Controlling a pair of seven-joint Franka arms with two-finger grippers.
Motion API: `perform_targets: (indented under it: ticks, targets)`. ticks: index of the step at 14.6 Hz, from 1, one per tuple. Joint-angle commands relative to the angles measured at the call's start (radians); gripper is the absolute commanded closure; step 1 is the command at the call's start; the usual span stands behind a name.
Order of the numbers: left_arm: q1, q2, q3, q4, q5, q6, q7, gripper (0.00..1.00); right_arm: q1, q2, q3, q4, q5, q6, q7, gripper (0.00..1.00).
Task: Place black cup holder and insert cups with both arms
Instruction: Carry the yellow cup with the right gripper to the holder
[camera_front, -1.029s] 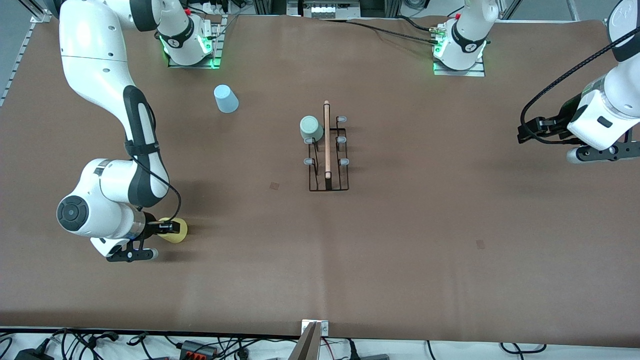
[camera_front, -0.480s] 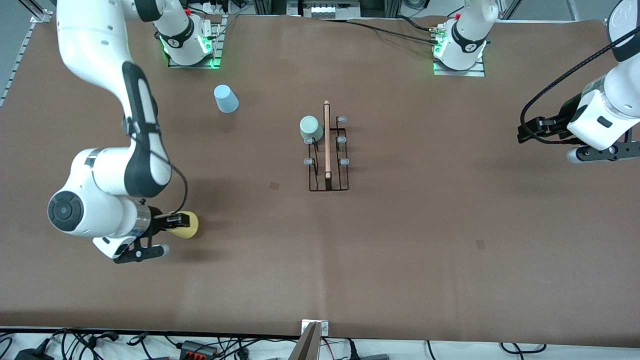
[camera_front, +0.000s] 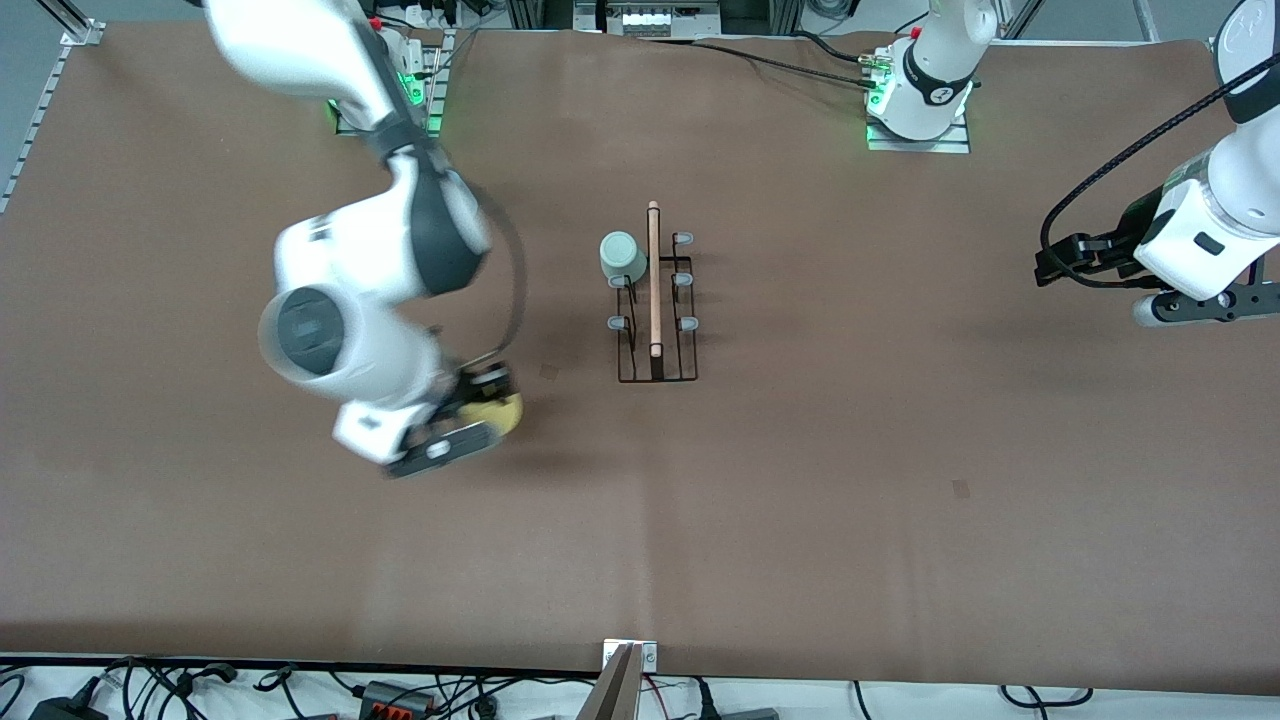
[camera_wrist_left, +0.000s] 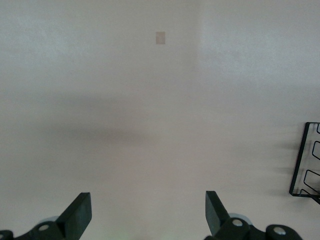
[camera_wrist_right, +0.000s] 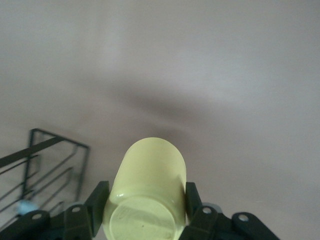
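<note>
My right claw (camera_front: 478, 405), lower left of centre, grips the yellow cup (camera_wrist_right: 148, 185); my left claw (camera_wrist_left: 147, 216) waits, spread and empty; the black cup holder (camera_front: 655, 300) stands mid-frame on the surface (camera_front: 900, 480); a fast swing could clip its prongs.

A brown counter (camera_front: 900, 560) fills the front view; small darker square patches mark it, one (camera_front: 549, 371) near the middle, another (camera_front: 961, 488) toward the left arm's end; cables and adapters (camera_front: 400, 692) lie along the edge nearest the front camera; a metal bracket (camera_front: 630, 655) sits at that edge's middle.
</note>
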Motion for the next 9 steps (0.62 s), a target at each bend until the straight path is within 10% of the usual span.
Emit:
perform_targets:
  ticks: [1,9]
  targets:
    - [0.009,-0.022,-0.008,-0.011,0.009,-0.009,0.014,0.0,0.091,-0.009,-0.013,0.003,-0.008,-0.006,0.107,0.73]
    - [0.009,-0.022,-0.008,-0.011,0.009,-0.009,0.014,0.0,0.23,0.021,-0.006,0.001,-0.031,0.026,0.249,0.73]
